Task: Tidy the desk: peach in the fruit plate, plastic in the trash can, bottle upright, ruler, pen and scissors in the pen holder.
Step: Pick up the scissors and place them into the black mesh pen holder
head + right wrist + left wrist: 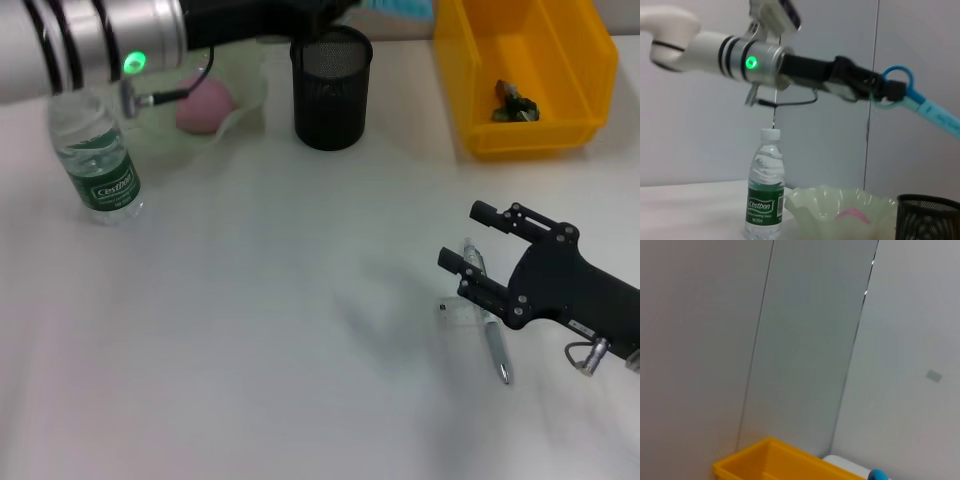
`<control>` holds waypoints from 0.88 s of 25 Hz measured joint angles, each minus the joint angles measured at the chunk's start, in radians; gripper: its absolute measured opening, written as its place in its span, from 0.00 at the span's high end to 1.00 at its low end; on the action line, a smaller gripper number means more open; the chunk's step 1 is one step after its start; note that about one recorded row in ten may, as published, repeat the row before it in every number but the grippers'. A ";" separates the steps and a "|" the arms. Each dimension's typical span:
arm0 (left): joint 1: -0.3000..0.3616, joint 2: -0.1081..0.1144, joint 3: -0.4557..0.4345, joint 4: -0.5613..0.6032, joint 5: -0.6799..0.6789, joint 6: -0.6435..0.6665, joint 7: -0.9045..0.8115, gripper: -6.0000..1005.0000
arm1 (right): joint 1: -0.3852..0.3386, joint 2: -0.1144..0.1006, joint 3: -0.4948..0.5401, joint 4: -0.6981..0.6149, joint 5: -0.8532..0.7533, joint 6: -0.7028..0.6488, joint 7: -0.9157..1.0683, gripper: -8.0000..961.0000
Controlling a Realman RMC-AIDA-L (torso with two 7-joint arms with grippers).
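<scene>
1. The left gripper [885, 90] is high above the far edge of the desk [260, 330] and holds the scissors [920, 102] by their blue loop handles. The covered blade points away from the arm and a little downward.
2. The pen holder [331, 88] stands upright just under that arm, between the fruit plate [245, 95] and the trash can [530, 75]. My judgement is that the next move depends on this one relation: the long axis of the scissors lies almost level, while the mouth of the holder faces up, so the blade must turn downward over the mouth before the grip opens.
3. The right gripper [472, 238] is low over the near right part of the desk, fingers apart, holding nothing. The pen [488, 325] lies just beside its lower finger, with its long axis running toward the robot; the ruler [458, 311] lies under it. The right arm is clearly nearer to both.
4. The peach [205, 104] is in the plate, the plastic [514, 105] is in the can, and the bottle [96, 150] stands upright.
</scene>
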 joint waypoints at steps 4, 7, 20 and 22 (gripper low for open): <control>-0.021 0.002 0.002 0.113 0.174 -0.027 -0.199 0.89 | 0.004 0.000 0.000 0.000 -0.001 0.001 0.014 0.36; -0.036 0.002 -0.002 0.194 0.311 -0.033 -0.340 0.89 | 0.006 -0.001 -0.001 0.000 -0.001 0.005 0.014 0.36; -0.107 0.002 -0.007 0.268 0.633 -0.021 -0.653 0.89 | 0.022 -0.002 -0.002 -0.001 -0.002 0.037 0.014 0.36; -0.124 0.000 -0.004 0.264 0.657 0.005 -0.678 0.89 | 0.026 -0.002 -0.002 -0.001 -0.002 0.049 0.016 0.36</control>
